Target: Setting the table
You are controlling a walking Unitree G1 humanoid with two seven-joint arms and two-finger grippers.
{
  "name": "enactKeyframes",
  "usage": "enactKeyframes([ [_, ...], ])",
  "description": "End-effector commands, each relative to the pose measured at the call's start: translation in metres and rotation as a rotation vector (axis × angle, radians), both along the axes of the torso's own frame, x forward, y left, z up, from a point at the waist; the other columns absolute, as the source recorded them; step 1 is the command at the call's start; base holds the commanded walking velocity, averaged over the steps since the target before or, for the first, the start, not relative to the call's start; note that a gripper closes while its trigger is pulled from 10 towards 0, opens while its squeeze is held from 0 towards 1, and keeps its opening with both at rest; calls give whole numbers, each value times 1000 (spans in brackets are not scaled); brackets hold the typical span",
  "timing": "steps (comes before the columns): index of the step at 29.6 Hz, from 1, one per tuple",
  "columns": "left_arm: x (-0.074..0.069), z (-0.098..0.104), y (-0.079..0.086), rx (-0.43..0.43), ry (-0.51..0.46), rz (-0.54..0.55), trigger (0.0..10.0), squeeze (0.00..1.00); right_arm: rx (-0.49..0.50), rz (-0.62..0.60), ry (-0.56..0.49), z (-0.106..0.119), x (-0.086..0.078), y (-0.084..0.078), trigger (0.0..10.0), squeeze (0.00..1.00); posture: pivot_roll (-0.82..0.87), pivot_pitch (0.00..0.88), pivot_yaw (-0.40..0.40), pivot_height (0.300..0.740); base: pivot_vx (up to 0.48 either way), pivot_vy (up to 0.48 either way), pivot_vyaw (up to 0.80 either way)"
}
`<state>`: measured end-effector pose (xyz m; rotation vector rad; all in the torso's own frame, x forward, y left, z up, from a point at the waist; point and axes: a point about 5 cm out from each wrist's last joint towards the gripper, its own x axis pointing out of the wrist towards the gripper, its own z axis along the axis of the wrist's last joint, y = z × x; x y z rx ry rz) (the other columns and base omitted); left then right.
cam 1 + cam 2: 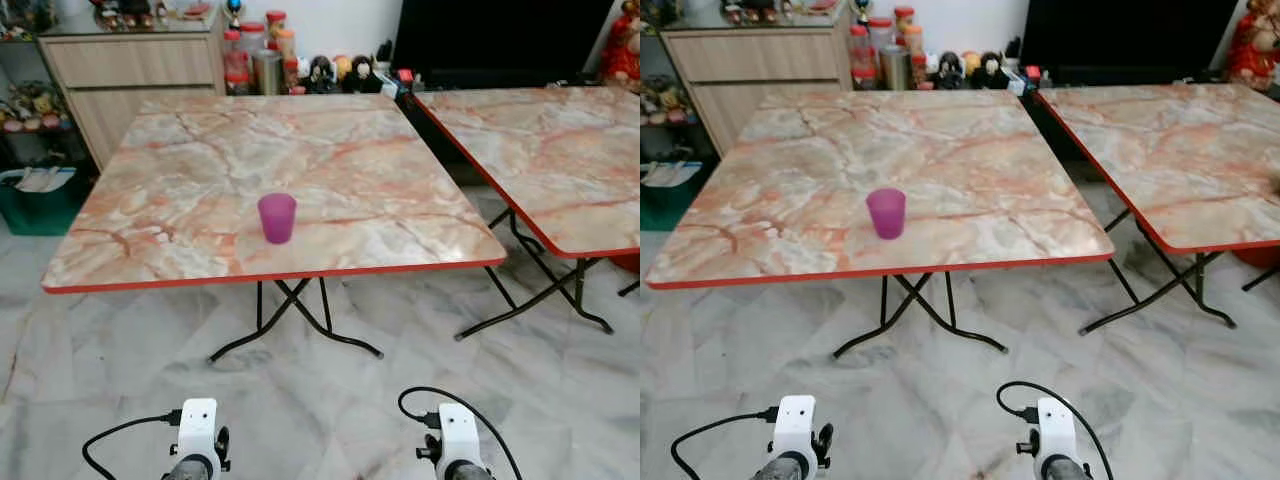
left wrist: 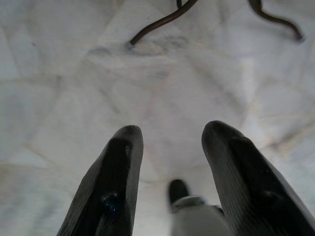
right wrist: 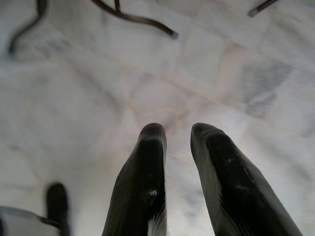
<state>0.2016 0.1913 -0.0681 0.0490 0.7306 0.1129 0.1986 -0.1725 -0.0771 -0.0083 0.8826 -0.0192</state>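
Left eye view shows the purple cup (image 1: pixel 277 217) upright near the front edge of the marble tabletop (image 1: pixel 180 170), so the robot should step closer before raising the left pincer (image 2: pixel 167 140) or right pincer (image 3: pixel 178 133), both empty, parted, aimed floorward.

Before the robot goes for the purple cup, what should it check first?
1. Purple cup upright on the near table: ok.
2. Tabletop around the cup bare, nothing to knock over: ok.
3. Left gripper fingers apart, holding nothing, pointing at the floor: ok.
4. Right gripper fingers apart, holding nothing: ok.
5. Cup within reach from here: not ok, both arms hang low in front of the table edge.
6. Anything inside the cup: cannot tell.
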Motion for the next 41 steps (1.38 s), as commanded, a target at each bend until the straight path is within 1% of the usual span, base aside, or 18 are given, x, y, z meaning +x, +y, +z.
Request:
enactKeyframes([
  [1, 5, 2, -5, -7, -12, -16, 10000, 0, -15, -14, 9, -1, -3, -8, 10000, 0, 20, 0, -41, 701, 270, 0, -756],
  [3, 5, 2, -6, -7, -9, -21, 10000, 0, -18, 1, -6, 0, -1, -8, 10000, 0, 19, 0, -40, 701, 294, 0, 0],
  [19, 6, 2, -6, -2, -7, -26, 10000, 0, -25, 13, 6, 0, -1, -6, 10000, 0, 25, 0, -42, 701, 309, 0, 0],
  [29, 6, 3, -5, -3, -12, -6, 10000, 0, -30, 4, 5, 1, 0, -9, 10000, 0, 33, 0, -53, 701, 310, 0, 0],
  [32, 8, 6, -1, 8, -46, 12, 10000, 0, -30, 3, 7, 1, 0, -9, 10000, 0, 36, 0, -56, 701, 0, 0, 0],
  [33, 10, 8, 2, 10, -82, 31, 10000, 0, -30, 3, 8, 1, 0, -9, 10000, 0, 40, 0, -59, 701, 0, 0, 0],
  [37, 8, 11, 10, 36, -123, 53, 10000, 0, -28, 4, 7, 0, 0, -7, 10000, 0, 47, 0, -60, 701, 0, 0, 0],
  [41, 8, 23, 19, 57, -253, 74, 10000, 0, -28, 6, 8, 0, -1, -7, 10000, 0, 56, 0, -62, 701, 0, 0, 0],
])
